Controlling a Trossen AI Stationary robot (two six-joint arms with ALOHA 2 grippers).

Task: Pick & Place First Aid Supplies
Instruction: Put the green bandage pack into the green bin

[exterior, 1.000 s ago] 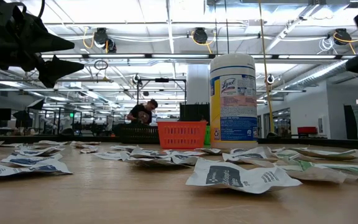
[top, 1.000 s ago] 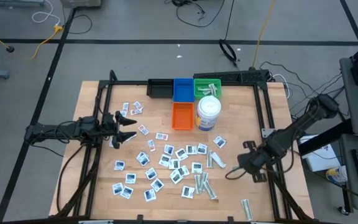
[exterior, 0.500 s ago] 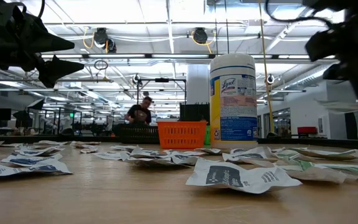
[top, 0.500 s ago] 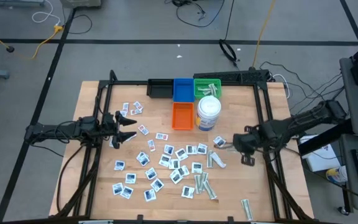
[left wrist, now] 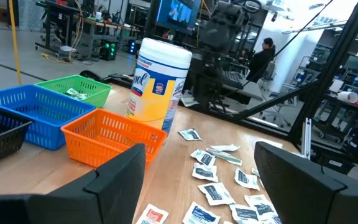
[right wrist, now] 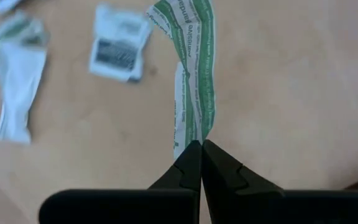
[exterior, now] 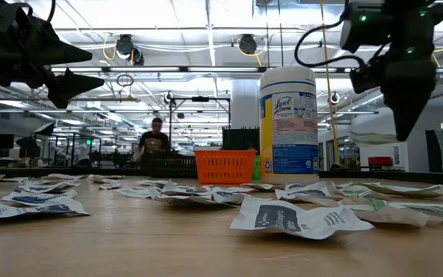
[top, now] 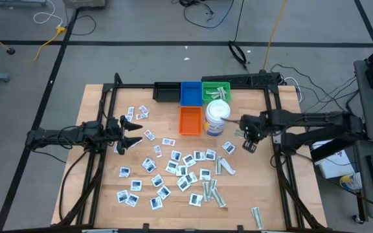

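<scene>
Dangling from the right claw [right wrist: 201, 144], pinched by its end, a green-and-white printed wrapped strip [right wrist: 194, 68].

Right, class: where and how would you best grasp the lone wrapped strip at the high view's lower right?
Probably across its narrow width, mid-length, coming straight down: the strip lies flat and alone, with bare table along both long sides.

We see white square packets [top: 181, 169] with dark print scattered flat across the counter's middle, pale green strips [top: 214, 193] lying among them, and one green-printed strip [right wrist: 194, 81] dangling, pinched in the right end effector [right wrist: 197, 163].
</scene>
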